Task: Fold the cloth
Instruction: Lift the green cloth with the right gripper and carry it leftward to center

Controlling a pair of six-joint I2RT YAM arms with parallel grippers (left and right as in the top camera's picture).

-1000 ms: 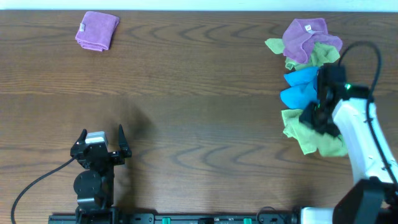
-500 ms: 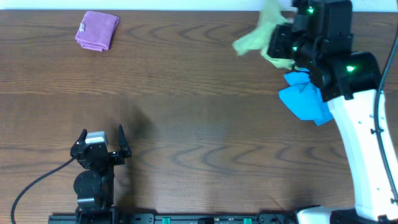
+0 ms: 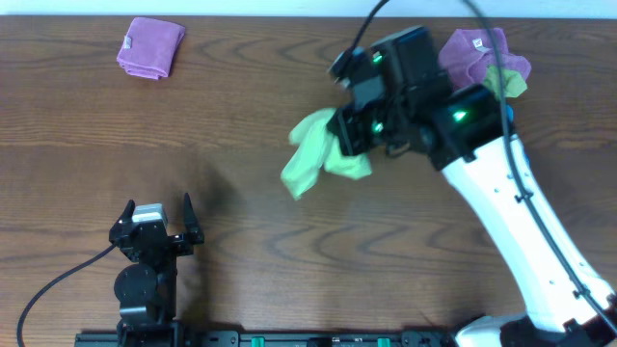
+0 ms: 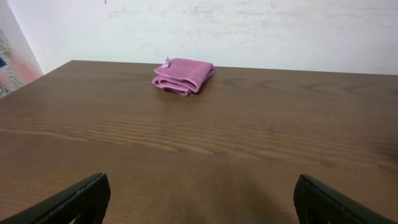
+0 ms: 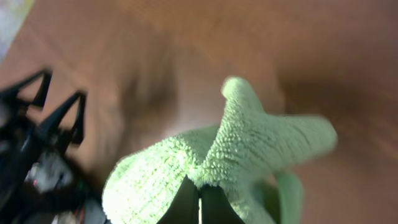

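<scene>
My right gripper is shut on a light green cloth and holds it above the middle of the table. In the right wrist view the green cloth hangs bunched from the shut fingertips. My left gripper is open and empty at the near left edge; its fingers frame bare wood in the left wrist view.
A folded purple cloth lies at the far left corner, also in the left wrist view. A pile with a purple cloth and a green cloth sits at the far right, partly hidden by my right arm.
My right arm has swung left and toward the table's middle, carrying the green cloth away from the pile. The blue cloth is now hidden. The left arm has not moved.
</scene>
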